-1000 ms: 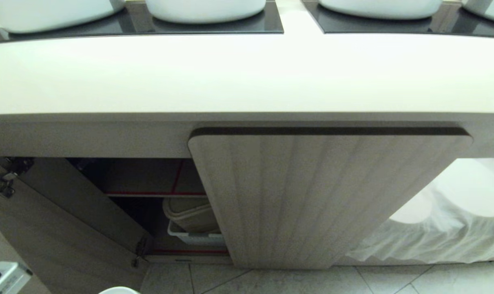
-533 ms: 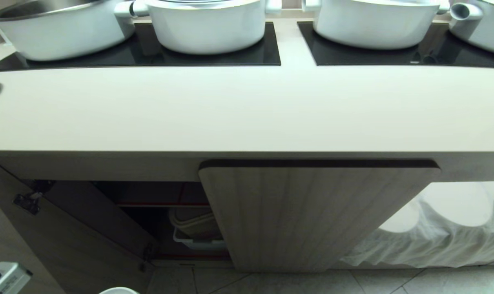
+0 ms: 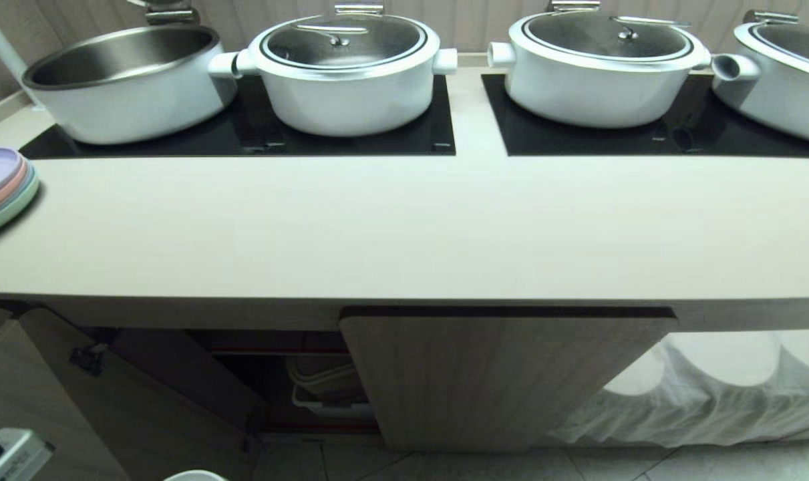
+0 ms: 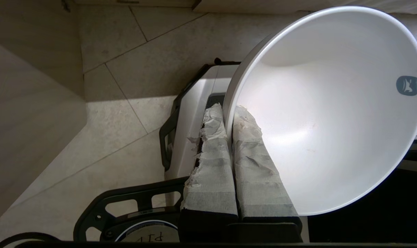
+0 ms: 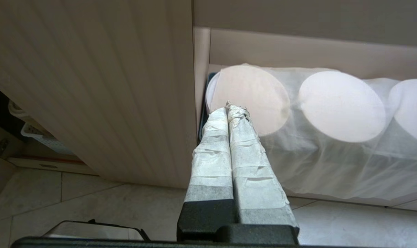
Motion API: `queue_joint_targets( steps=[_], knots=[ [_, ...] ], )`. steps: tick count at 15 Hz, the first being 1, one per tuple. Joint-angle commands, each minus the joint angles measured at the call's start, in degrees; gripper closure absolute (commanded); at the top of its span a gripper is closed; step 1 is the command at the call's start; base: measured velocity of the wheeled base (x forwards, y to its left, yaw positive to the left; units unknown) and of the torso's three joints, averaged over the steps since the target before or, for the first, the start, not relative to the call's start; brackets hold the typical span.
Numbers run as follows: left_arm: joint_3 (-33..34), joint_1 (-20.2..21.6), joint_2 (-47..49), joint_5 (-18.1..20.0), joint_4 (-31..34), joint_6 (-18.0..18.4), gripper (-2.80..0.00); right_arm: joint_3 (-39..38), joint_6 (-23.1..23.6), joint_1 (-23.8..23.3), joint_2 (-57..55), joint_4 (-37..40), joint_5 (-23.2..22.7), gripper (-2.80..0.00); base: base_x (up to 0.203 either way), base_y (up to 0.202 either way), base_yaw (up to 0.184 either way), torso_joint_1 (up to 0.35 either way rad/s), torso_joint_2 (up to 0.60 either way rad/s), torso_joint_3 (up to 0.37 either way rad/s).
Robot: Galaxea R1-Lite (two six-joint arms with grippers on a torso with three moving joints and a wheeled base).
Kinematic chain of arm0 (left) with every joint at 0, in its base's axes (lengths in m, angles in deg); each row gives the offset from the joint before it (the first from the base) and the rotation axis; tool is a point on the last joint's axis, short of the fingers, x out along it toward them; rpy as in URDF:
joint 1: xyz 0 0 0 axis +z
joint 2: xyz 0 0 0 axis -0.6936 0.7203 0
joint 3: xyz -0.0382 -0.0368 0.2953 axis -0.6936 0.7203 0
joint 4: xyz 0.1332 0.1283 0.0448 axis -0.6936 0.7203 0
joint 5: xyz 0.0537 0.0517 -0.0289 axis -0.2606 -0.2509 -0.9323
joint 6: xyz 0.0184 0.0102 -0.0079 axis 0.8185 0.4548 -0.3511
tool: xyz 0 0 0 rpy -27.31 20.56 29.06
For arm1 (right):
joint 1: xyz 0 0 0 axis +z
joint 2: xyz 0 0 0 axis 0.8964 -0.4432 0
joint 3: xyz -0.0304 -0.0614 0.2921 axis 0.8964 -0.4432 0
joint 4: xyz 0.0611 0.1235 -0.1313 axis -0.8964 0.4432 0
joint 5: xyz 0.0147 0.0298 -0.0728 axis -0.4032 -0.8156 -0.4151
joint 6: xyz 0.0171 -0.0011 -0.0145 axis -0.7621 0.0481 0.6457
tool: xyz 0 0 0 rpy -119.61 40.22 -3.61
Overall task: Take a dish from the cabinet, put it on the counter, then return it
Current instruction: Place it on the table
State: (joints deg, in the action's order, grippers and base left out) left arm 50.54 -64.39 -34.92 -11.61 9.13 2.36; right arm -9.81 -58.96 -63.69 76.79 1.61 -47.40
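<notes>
1. Spanning the whole head view, the counter (image 3: 404, 227) shows a broad bare strip between its rounded front edge and the black hob panels (image 3: 244, 133).
2. Four white pots (image 3: 344, 73) line those panels; a stack of pastel plates (image 3: 0, 190) sits at the counter's far left edge.
3. Below, the cabinet (image 3: 504, 374) stands with one fluted door (image 3: 110, 401) swung open on the left, shelves edged in red.
4. The bowl (image 4: 332, 110) hangs low over the tiled floor (image 4: 125, 51), tipped on its side, its mouth facing the wrist camera.
5. The left gripper (image 4: 228, 112) pinches the bowl's rim, one finger inside, one outside.
6. The right gripper (image 5: 230, 109), fingers pressed together on nothing, points toward cloth-covered discs (image 5: 339, 106) beside the cabinet.
</notes>
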Motion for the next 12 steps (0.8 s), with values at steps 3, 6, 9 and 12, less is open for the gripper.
queue_joint_targets(
  steps=[3,6,9,12],
  knots=[
    [-0.1,0.0,0.2,-0.1,0.1,-0.1,0.0,0.0,0.1,0.0,0.0,0.0,0.0,0.0,0.0,0.0,0.0,0.272,-0.59,-0.311],
    [-0.6,0.0,0.2,-0.1,0.1,-0.1,0.0,0.0,0.1,0.0,0.0,0.0,0.0,0.0,0.0,0.0,0.0,0.241,-0.51,-0.266],
    [-0.9,-0.1,0.4,-0.1,0.1,-0.1,0.0,0.0,-0.1,0.0,0.0,0.1,0.0,0.0,0.0,0.0,0.0,0.192,-0.38,-0.203],
    [-0.9,-0.1,0.5,-0.1,0.2,-0.1,0.0,0.0,-0.1,0.0,0.0,0.1,0.1,0.0,0.0,0.0,0.0,0.177,-0.35,-0.178]
  ],
)
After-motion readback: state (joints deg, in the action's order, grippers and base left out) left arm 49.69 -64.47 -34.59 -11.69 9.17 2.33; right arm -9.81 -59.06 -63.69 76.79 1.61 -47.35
